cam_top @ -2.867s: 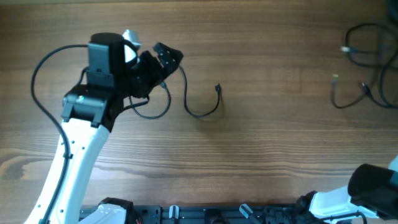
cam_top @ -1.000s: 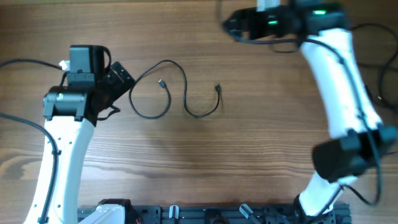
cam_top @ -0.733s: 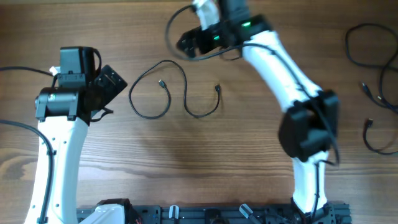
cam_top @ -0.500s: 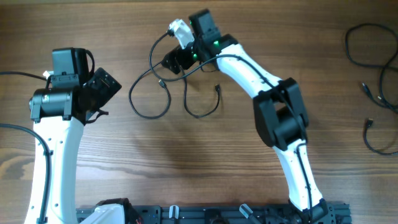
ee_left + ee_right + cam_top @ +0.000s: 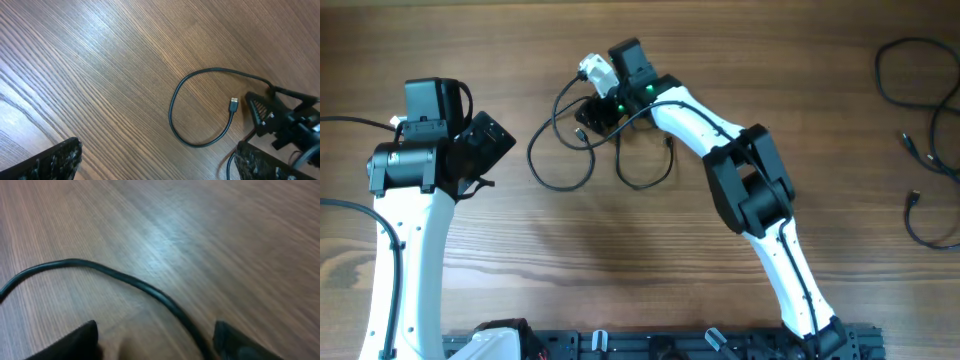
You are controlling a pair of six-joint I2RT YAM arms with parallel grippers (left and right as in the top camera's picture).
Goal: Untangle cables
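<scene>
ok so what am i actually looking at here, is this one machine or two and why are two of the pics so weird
Two robot arms at a wooden table, each ending in a two-finger pincer. The top-down picture comes from a fixed camera above. The other two come from small cameras on the wrists, so the dark shapes in their bottom corners are that arm's own fingers. On the table lies a thin black cable in loose loops, with a small plug; more cables sit at the far right edge. The right pincer is stretched over to the looped cable, open, with the cord running between its fingers. The left pincer is open off to the left, holding nothing.
</scene>
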